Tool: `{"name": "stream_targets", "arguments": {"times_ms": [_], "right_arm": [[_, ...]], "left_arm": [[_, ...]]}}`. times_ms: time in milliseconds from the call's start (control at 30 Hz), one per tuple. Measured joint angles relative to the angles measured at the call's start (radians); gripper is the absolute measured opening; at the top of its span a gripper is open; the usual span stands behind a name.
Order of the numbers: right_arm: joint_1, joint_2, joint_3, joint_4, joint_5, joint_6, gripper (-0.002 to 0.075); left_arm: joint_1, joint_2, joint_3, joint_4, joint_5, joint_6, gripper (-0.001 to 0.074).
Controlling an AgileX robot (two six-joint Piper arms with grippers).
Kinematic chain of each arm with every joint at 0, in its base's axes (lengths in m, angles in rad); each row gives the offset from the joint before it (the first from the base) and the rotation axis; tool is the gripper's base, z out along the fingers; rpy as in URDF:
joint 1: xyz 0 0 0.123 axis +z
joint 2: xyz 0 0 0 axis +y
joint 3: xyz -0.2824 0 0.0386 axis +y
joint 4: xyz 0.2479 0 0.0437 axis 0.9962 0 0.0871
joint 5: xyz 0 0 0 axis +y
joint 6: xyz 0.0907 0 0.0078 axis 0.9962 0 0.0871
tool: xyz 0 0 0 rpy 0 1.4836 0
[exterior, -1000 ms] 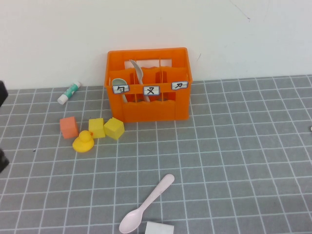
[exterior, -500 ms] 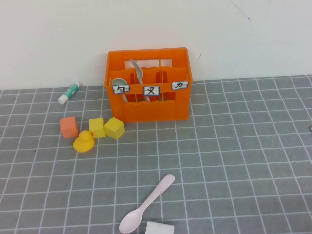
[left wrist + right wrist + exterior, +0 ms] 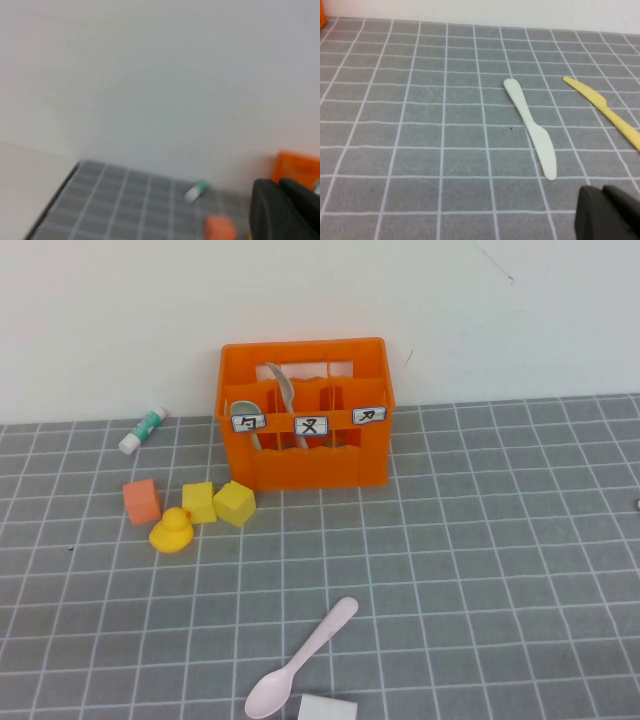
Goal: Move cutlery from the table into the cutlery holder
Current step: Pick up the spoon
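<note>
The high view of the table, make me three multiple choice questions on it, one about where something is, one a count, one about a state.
1. Where does the pale pink spoon lie?
A. On the table, nearer the robot than the cutlery holder
B. Inside the cutlery holder
C. Against the wall by the glue stick

2. How many yellow cubes sit beside the yellow duck?
A. One
B. Two
C. Four

3. How do the mint-green spoon and grey-green fork stand?
A. Flat on the table
B. Upright in the cutlery holder
C. Held by a tool

Answers: 1 A, the spoon rests on the grid table in front of the cutlery holder. 2 B, two yellow cubes stand next to the duck. 3 B, both stick up from the holder's compartments; the left tool and right tool show only in their wrist views, shut and holding nothing.
</note>
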Motion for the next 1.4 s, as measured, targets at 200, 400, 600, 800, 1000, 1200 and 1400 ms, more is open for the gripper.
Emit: {"name": "stream_targets", "arguments": {"times_ms": [200,400,600,800,1000,1200,1400], "right_arm": [[0.0,0.0,0.0,0.0,0.0,0.0,-0.0003],[0.0,0.0,0.0,0.0,0.0,0.0,-0.0003],[0.0,0.0,0.0,0.0,0.0,0.0,-0.0003],[0.0,0.0,0.0,0.0,0.0,0.0,-0.0003],[0.0,0.0,0.0,0.0,0.0,0.0,-0.0003],[0.0,0.0,0.0,0.0,0.0,0.0,-0.0003],[0.0,0.0,0.0,0.0,0.0,0.0,-0.0003]], "left_arm": [[0.0,-0.084,0.0,-0.197,0.219,0.537,0.0],[0.0,-0.089,0.003,-0.232,0.364,0.594,0.0],[0.0,-0.089,0.076,-0.246,0.353,0.581,0.0],[0.023,-0.089,0.189,-0.361,0.287,0.58,0.0],[0.046,-0.09,0.243,-0.411,0.22,0.59,0.0],[0.048,-0.09,0.248,-0.4,0.2,0.59,0.0],[0.048,-0.09,0.248,-0.42,0.2,0.59,0.0]]}}
